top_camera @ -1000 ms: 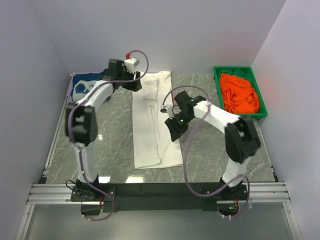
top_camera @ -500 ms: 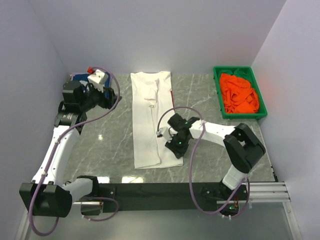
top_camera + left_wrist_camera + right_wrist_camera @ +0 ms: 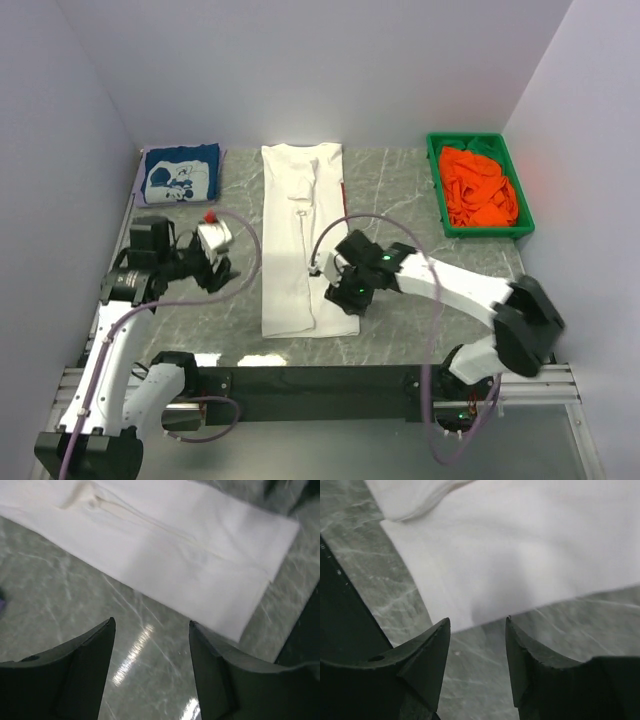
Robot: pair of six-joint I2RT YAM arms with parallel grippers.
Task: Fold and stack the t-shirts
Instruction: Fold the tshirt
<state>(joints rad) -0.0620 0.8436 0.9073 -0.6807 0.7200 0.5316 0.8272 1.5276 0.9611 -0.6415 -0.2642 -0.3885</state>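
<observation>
A white t-shirt (image 3: 300,240), folded lengthwise into a long strip, lies flat down the middle of the table. It also shows in the left wrist view (image 3: 165,545) and the right wrist view (image 3: 520,545). A folded navy t-shirt (image 3: 180,172) with a white graphic lies at the back left. Orange t-shirts (image 3: 478,185) are bunched in the green bin. My left gripper (image 3: 222,274) is open and empty above the bare table, left of the white shirt's near end (image 3: 151,625). My right gripper (image 3: 338,296) is open and empty at the shirt's near right edge (image 3: 477,621).
The green plastic bin (image 3: 436,170) stands at the back right. The table is grey marble (image 3: 420,320) with a dark front rail (image 3: 320,380). White walls close in the left, back and right sides.
My left arm has swung from the back left towards the near left, beside the white shirt's near end. My right gripper has moved nearer, down the shirt's right edge. The navy shirt is now uncovered.
</observation>
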